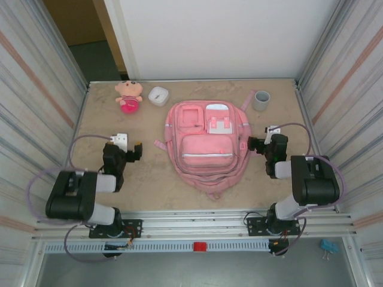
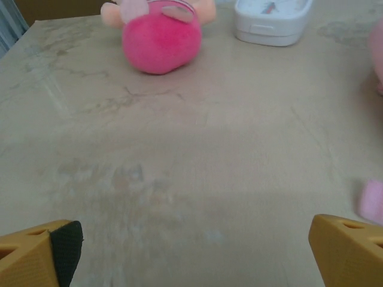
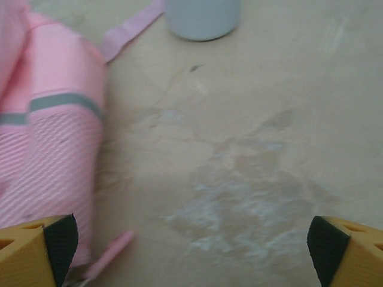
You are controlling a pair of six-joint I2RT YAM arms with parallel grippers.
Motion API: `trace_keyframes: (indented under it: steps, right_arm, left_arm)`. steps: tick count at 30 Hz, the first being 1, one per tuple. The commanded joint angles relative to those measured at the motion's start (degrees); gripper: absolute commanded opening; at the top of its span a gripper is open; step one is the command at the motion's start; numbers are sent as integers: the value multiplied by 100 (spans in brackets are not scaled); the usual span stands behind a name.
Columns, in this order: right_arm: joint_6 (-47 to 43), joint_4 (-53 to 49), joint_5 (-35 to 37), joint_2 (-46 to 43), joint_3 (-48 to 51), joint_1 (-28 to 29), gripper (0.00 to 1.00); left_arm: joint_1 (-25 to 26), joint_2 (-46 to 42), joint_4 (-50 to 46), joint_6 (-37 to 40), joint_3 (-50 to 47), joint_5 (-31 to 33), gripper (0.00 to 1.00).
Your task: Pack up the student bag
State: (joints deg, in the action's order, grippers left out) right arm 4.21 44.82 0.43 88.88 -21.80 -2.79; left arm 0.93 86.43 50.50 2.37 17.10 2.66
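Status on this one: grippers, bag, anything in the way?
Left gripper open, empty. Right gripper open, empty, beside student bag. Bag flat, front up, untouched. Plush doll, white box, grey cup sit beyond; nothing blocking.

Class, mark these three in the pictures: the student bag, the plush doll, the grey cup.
student bag (image 1: 206, 147), top external view, on its lower front pocket.
plush doll (image 2: 160, 42), left wrist view, on its round pink body.
grey cup (image 1: 261, 101), top external view, on its side wall.
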Motion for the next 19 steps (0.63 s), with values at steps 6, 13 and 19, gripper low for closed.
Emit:
trace_keyframes:
  steps: [6,13,19]
  right_arm:
    - [70,117,-27,-46,-158,41,99]
    - [72,95,-33,-32,-182,35,99]
    - [63,83,-43,-39,-190,41,99]
  left_arm:
    - [12,18,-194,-95,481,194,99]
    - [72,5,-326,-47,535,270,99]
    - [95,-7,-365,-40,540,286,99]
